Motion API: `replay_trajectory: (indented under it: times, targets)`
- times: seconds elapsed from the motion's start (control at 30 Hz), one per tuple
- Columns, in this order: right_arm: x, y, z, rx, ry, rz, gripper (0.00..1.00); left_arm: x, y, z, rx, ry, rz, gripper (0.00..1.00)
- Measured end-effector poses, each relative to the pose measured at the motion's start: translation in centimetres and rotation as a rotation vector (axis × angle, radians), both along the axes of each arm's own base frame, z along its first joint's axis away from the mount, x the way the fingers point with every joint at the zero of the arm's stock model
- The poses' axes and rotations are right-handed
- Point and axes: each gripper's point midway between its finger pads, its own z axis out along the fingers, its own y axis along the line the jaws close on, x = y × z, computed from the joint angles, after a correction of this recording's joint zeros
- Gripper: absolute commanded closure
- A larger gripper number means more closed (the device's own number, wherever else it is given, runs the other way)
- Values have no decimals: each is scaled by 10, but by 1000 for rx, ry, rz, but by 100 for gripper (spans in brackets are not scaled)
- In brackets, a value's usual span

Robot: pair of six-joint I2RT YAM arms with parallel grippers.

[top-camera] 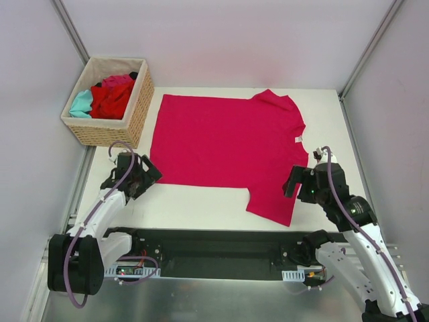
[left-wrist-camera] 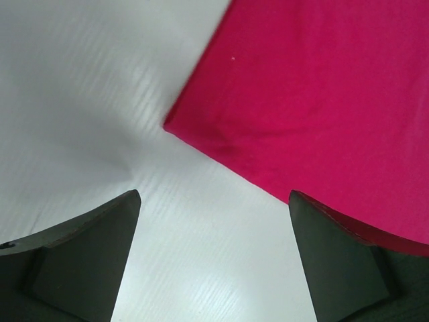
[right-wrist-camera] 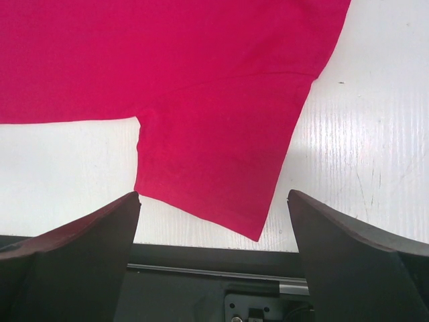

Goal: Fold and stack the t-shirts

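A magenta-pink t-shirt lies spread flat on the white table, hem to the left, collar to the right. My left gripper is open and empty, just off the shirt's near-left hem corner. My right gripper is open and empty, above the near sleeve. More t-shirts, red, teal and pink, lie crumpled in the wicker basket.
The tan wicker basket stands at the back left. A black base rail runs along the table's near edge, also in the right wrist view. Grey walls with metal posts enclose the table.
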Motion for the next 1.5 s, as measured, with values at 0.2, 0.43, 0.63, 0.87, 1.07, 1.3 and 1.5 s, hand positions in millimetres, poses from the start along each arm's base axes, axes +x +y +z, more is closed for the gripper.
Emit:
replay_trajectory:
  times: [0.2, 0.43, 0.63, 0.87, 1.07, 1.3, 1.5]
  targets:
    - [-3, 0, 1, 7, -2, 7, 4, 0, 13, -14, 3, 37, 63, 21]
    - [-4, 1, 1, 10, -4, 9, 4, 8, 22, -22, 6, 35, 102, 34]
    - [-4, 1, 1, 12, -3, 10, 4, 22, 30, -25, -14, 2, 145, 50]
    - [-4, 1, 1, 12, -1, 11, 4, 30, 31, -28, -31, -13, 149, 61]
    - [-4, 2, 0, 10, 6, 11, 4, 33, 30, -30, -45, -15, 146, 72]
    - [-4, 2, -1, 10, 8, 12, 4, 32, 31, -33, -52, -7, 151, 100]
    - [-3, 2, -2, 11, 18, 11, 4, 31, 28, -35, -65, -2, 144, 100]
